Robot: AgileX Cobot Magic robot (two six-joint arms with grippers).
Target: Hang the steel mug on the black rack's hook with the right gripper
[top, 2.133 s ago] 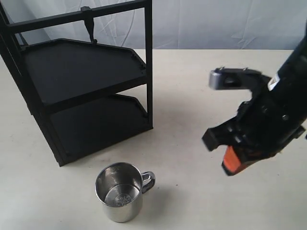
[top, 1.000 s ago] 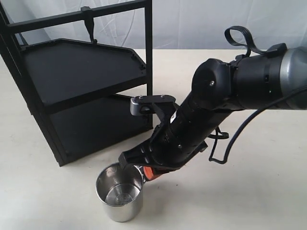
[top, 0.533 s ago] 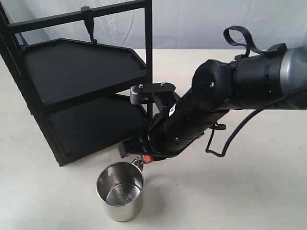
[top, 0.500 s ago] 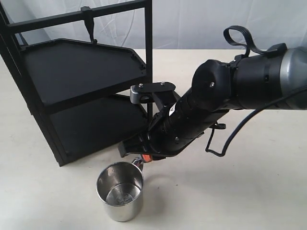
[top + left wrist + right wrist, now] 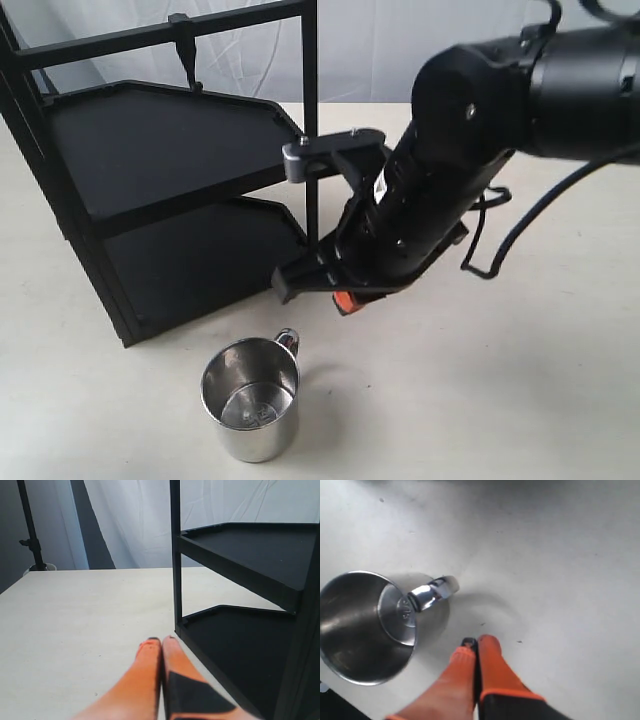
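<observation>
The steel mug [image 5: 250, 398] stands upright on the table in front of the black rack [image 5: 170, 190], its loop handle [image 5: 288, 340] pointing toward the rack. My right gripper [image 5: 345, 300] hangs above and to the right of the handle, shut and holding nothing. In the right wrist view its orange fingers [image 5: 476, 641] are pressed together over bare table, apart from the mug [image 5: 365, 625] and its handle [image 5: 432, 591]. The hook [image 5: 187, 55] hangs from the rack's top bar, far up left. My left gripper [image 5: 161, 640] is shut and empty beside the rack's lower shelf [image 5: 240, 645].
The rack's front post [image 5: 311, 130] stands right behind my right arm's grey plate [image 5: 297, 158]. A white curtain [image 5: 450, 50] closes off the back. A black cable [image 5: 500, 250] loops off the right arm. Bare table [image 5: 480, 400] lies to the right of the mug.
My right gripper dropped to the mug's handle, then rose and drew back to the right without the mug. The mug stayed on the table; its handle turned from pointing right to pointing at the rack.
</observation>
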